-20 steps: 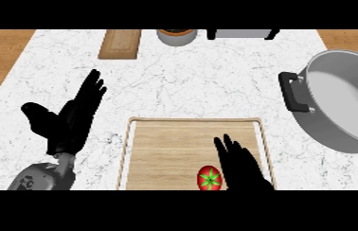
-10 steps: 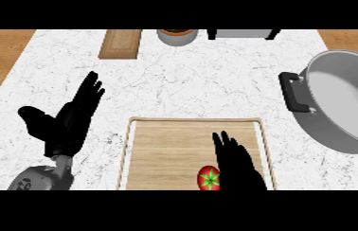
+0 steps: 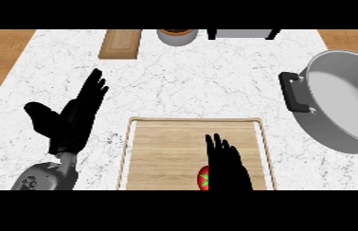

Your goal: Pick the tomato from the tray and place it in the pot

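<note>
A red tomato (image 3: 203, 178) with a green stem lies on the wooden tray (image 3: 168, 145) near the tray's front edge. My right hand (image 3: 228, 166) is over the tray with straight fingers, just right of the tomato and covering part of it. The grey pot (image 3: 335, 100) with a black handle (image 3: 294, 92) stands at the right edge of the counter. My left hand (image 3: 73, 116) rests open to the left of the tray, fingers pointing away.
A small wooden board (image 3: 121, 43) lies at the back left. Beside it stands a round brown-topped container (image 3: 177, 36), and a grey appliance (image 3: 241, 34) sits at the back. White marble counter lies between tray and pot.
My right hand has slid slightly left and back toward the view's lower edge, now covering more of the tomato. The left hand has stayed still.
</note>
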### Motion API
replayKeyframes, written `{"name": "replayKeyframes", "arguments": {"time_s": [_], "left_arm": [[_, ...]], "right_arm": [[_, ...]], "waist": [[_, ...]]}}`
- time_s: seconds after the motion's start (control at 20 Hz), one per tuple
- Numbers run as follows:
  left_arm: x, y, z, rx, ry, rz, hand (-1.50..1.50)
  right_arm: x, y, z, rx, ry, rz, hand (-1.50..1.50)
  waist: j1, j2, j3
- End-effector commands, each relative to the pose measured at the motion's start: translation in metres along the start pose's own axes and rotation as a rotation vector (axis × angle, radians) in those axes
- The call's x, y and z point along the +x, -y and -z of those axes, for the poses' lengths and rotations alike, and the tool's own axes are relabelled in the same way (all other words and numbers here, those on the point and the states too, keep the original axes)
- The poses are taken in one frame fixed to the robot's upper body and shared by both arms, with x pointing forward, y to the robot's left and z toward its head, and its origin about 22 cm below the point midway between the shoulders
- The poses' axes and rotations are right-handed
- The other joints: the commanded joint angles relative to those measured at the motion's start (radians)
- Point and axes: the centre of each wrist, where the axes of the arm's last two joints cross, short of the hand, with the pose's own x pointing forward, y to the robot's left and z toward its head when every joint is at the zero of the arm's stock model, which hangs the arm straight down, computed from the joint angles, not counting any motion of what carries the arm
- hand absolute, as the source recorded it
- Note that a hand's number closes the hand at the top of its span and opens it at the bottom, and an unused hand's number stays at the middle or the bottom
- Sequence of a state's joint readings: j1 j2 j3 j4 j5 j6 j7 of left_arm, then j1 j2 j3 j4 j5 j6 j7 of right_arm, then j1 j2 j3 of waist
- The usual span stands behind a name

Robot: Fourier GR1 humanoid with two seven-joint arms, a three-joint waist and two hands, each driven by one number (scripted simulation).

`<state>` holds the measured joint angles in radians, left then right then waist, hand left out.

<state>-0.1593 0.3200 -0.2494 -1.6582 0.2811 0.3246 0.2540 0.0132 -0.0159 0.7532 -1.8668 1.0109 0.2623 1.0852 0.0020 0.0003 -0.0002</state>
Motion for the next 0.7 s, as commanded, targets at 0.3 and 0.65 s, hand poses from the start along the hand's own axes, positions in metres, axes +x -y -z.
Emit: {"name": "replayKeyframes", "arguments": {"time_s": [0.3, 0.65], "left_arm": [[0.009, 0.007, 0.006, -0.015, -0.013, -0.018, 0.0], [-0.001, 0.005, -0.01, 0.007, -0.013, 0.007, 0.0]], "right_arm": [[0.002, -0.009, 0.024, 0.071, -0.167, -0.07, -1.5], [0.008, -0.014, 0.026, 0.08, -0.057, -0.005, 1.5]], "waist": [[-0.001, 0.0, 0.0], [0.001, -0.001, 0.0]]}}
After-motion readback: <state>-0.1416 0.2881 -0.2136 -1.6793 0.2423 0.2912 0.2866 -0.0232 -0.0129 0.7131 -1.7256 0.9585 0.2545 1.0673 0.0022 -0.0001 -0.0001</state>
